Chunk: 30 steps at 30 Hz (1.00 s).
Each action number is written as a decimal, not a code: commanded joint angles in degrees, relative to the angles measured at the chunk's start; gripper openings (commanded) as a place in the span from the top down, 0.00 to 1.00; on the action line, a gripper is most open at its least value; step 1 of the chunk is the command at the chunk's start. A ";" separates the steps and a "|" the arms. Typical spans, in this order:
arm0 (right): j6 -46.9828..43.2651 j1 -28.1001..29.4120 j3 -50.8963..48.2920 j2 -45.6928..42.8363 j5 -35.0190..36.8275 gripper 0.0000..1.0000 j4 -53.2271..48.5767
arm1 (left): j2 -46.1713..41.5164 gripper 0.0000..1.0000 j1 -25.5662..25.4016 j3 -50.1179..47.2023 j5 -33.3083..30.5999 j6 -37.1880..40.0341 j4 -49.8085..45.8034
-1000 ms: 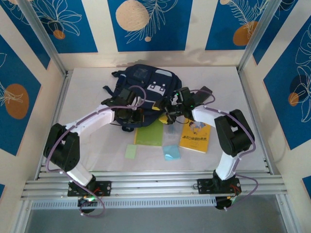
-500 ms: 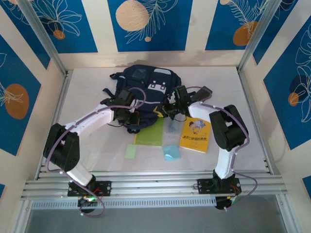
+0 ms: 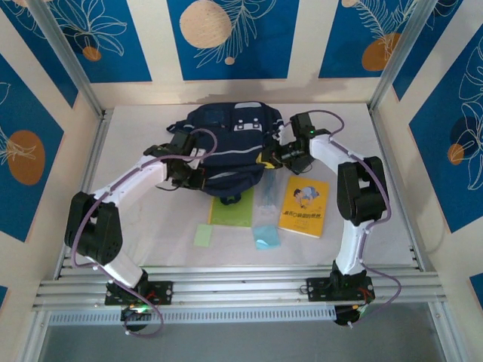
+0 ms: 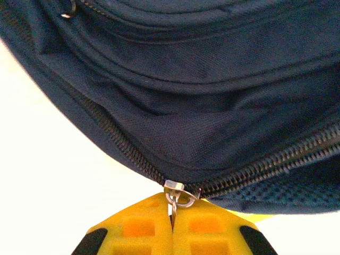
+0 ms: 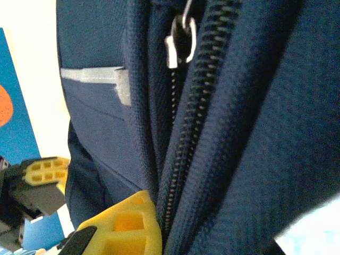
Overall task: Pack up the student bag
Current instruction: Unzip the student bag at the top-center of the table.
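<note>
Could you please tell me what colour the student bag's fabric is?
The student bag is dark navy, clearest in the left wrist view.

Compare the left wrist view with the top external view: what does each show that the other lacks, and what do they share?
Left wrist: the student bag's metal zipper pull pinched in the shut left hand, with zipper teeth running off both ways. Top external: the yellow book, the green folder and the right hand at the bag's right side. Both: the navy student bag with the left hand at its near-left edge.
</note>
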 commanded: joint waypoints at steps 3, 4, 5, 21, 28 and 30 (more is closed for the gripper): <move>2.96 -4.64 6.22 1.97 3.07 1.00 1.65 | -1.60 1.00 -5.27 0.83 6.62 -8.53 0.81; 4.73 -4.34 6.18 1.57 3.69 0.91 1.41 | -1.21 1.00 -6.21 0.81 8.85 -11.32 3.85; 6.31 -4.11 5.49 0.65 4.14 0.77 1.30 | -0.66 1.00 -6.90 0.97 10.42 -14.24 6.81; 50.03 5.22 -42.79 -34.95 12.98 0.01 30.02 | 2.97 1.00 -9.28 1.82 11.26 -29.31 29.15; 62.32 13.37 -44.37 -30.45 27.50 0.00 46.99 | 0.51 1.00 -9.63 -2.30 12.64 -30.56 29.72; 63.55 14.19 -44.01 -27.34 29.26 0.00 53.20 | -0.08 1.00 -9.70 -3.09 12.93 -30.85 29.61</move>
